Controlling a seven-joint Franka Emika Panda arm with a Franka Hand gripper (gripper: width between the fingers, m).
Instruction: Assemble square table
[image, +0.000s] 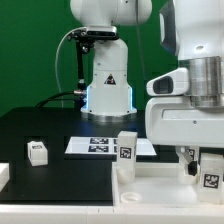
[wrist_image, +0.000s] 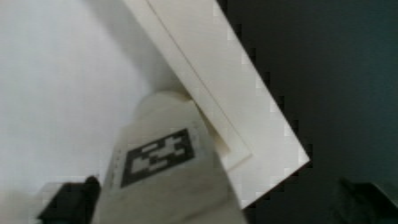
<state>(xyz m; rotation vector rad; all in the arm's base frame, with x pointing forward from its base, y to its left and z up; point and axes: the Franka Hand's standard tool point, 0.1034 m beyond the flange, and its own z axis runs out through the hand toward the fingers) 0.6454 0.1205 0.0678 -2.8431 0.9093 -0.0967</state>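
The arm is working low at the square top (image: 160, 187), the white tray-like piece lying at the near edge of the black table (image: 55, 140), and the step in hand looks like fitting a leg to that top. In the wrist view a tagged white leg (wrist_image: 164, 160) fills the space between the end effector's (wrist_image: 214, 205) dark fingers (wrist_image: 68, 200), standing against the top's raised rim (wrist_image: 222, 90); the end effector is open around this leg, though the fingers themselves are blurred. From the exterior view the same leg (image: 211, 172) shows just under the arm's white housing, over the square top's corner on that view's right. A second leg (image: 127, 145) stands upright at the top's far edge, a third small leg (image: 38, 152) sits well apart from the top on the bare table, and the marker board (image: 100, 146) lies flat just beyond the top. Whether the leg between the fingers is already seated cannot be told. The next move likely calls for closing on the leg, lining it squarely with its corner socket and then turning or pressing it home without tilting.
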